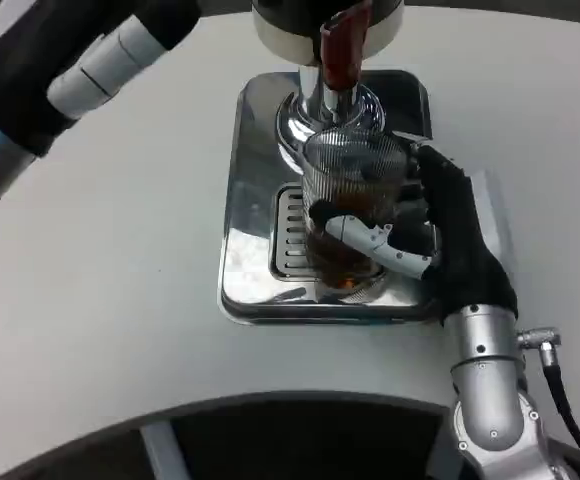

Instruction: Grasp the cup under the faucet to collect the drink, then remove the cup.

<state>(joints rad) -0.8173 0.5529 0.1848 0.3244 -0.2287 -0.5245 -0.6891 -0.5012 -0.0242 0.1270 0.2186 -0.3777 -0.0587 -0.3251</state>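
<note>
The cup [353, 205] is held above the metal drip tray [255, 210], directly under the chrome faucet [328, 105] with its dark red tap handle [342, 45]. It is clear, ribbed plastic, and dark drink fills its lower part. My right hand [440, 235] comes in from the right and wraps the cup's side: one white finger [375, 238] curls across the near face, and the black palm presses the right wall. So I am holding it, fingers closed around it.

The risks, as I judge them, start with the cup itself. It looks thin, and squeezing too hard could buckle the wall and push drink over the rim. Its rim sits close beneath the spout, so lifting straight up could knock it against the faucet; I should draw it toward me or to the right first. If liquid is running, which I cannot tell, pulling away early would spill onto the tray's grille [290, 232]. A tilt on the way out would slop the drink onto the white counter [100, 300].

My left hand is only partly in frame, so I cannot tell its state; its wrist, palm and part of the fingers show at upper left, well apart from the tray.
</note>
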